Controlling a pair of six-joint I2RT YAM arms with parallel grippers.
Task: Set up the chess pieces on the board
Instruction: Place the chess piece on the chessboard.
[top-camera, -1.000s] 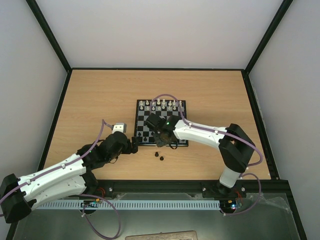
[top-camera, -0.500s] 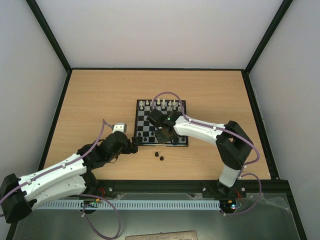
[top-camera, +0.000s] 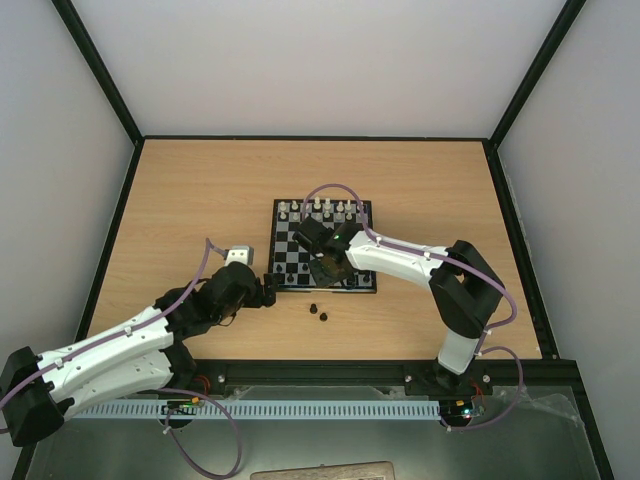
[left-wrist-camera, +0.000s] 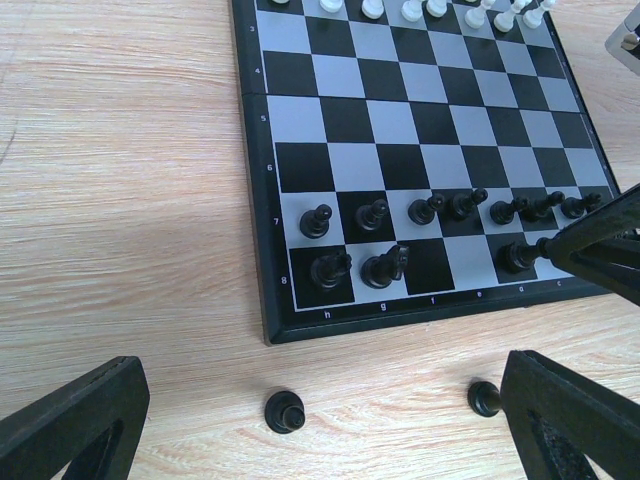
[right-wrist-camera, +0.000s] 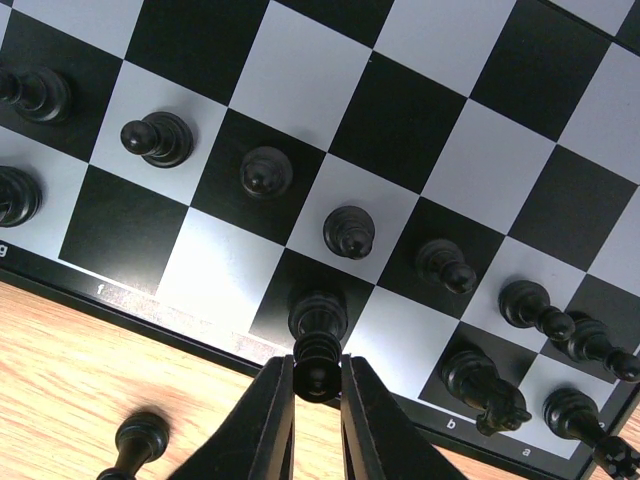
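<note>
The board (top-camera: 300, 236) lies mid-table, with black chess pieces (left-wrist-camera: 372, 213) in its two near rows. My right gripper (right-wrist-camera: 318, 378) is shut on the top of a tall black piece (right-wrist-camera: 318, 335), which stands upright on a dark square of the nearest row. In the top view that gripper (top-camera: 326, 270) sits over the board's near edge. My left gripper (left-wrist-camera: 320, 440) is open and empty, low over the wood by the board's near left corner. Two loose black pieces (left-wrist-camera: 284, 411) (left-wrist-camera: 484, 398) lie on the wood between its fingers and show again (top-camera: 312, 307) (top-camera: 323, 317) from above.
White pieces (top-camera: 320, 208) line the board's far rows. The tabletop (top-camera: 200, 200) is fenced by dark rails and pale walls. A loose black piece (right-wrist-camera: 140, 437) lies on the wood just off the board's edge, left of my right fingers.
My right arm has shifted slightly over the board's near row with the piece in its grip. The left arm and the loose pieces have not moved.
</note>
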